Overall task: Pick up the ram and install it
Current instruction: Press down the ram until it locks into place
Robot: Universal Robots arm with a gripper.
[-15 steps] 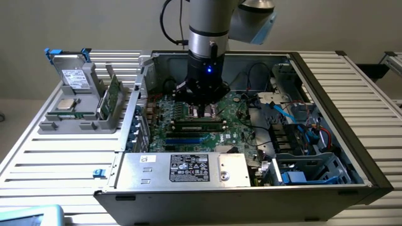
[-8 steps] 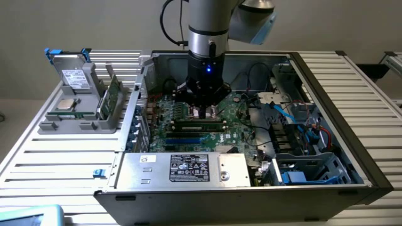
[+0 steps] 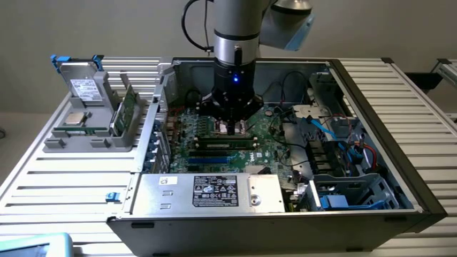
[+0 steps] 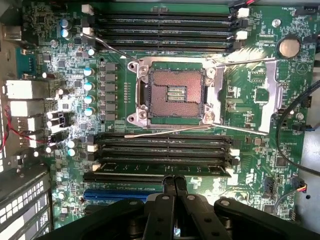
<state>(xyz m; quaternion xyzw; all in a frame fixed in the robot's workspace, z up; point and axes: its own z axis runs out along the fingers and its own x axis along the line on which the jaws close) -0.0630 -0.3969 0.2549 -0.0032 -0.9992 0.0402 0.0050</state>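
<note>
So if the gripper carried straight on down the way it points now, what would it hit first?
Most likely the long green ram stick seated in the memory slot on the green motherboard: the shut gripper sits right above it. How much gap remains is unclear.

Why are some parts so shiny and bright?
In the wrist view, light glares off the metal frame of the processor socket and whitens the ports; in the exterior view, a blue light glows on the arm, with shadow beneath it on the motherboard.
</note>
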